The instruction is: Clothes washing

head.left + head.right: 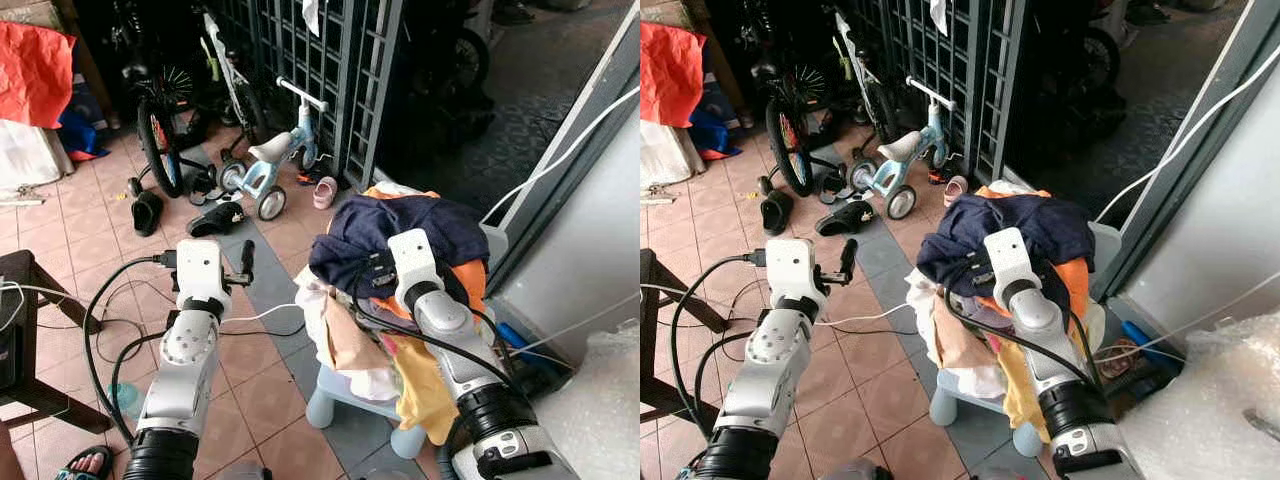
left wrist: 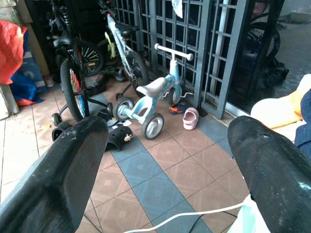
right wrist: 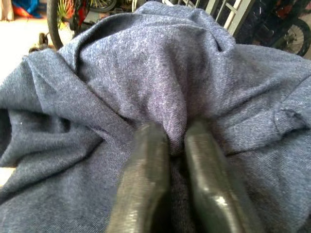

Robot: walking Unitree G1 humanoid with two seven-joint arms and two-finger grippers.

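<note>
A heap of clothes (image 1: 400, 300) is piled on a pale blue plastic stool (image 1: 345, 395) that stands on the tiled floor (image 1: 250, 370), close to a grey wall on the robot's right. On top of the heap lies a navy blue garment (image 1: 395, 235), with an orange piece (image 1: 470, 280) showing at its far edge and right side. Below it, beige cloth (image 1: 345, 335), white cloth and a yellow piece (image 1: 425, 390) hang over the stool's edge.

The right gripper (image 3: 177, 145) is pressed into the navy blue garment on top of the heap; its two fingers (image 3: 146, 179) are drawn close together with a fold of the blue knit fabric pinched between them.

The left gripper (image 2: 167, 160) is held in the air over the floor, to the left of the stool and apart from the clothes. Its fingers (image 2: 68, 170) are spread wide, with nothing between them.

Farther off on the floor stand a small light blue tricycle (image 1: 270, 160) and a bicycle (image 1: 160, 130) before a dark metal grille gate (image 1: 330, 70). Black sandals (image 1: 147, 212) and a pink child's shoe (image 1: 325, 192) lie near the tricycle. A white cable (image 1: 262, 315) runs across the tiles toward the stool.
</note>
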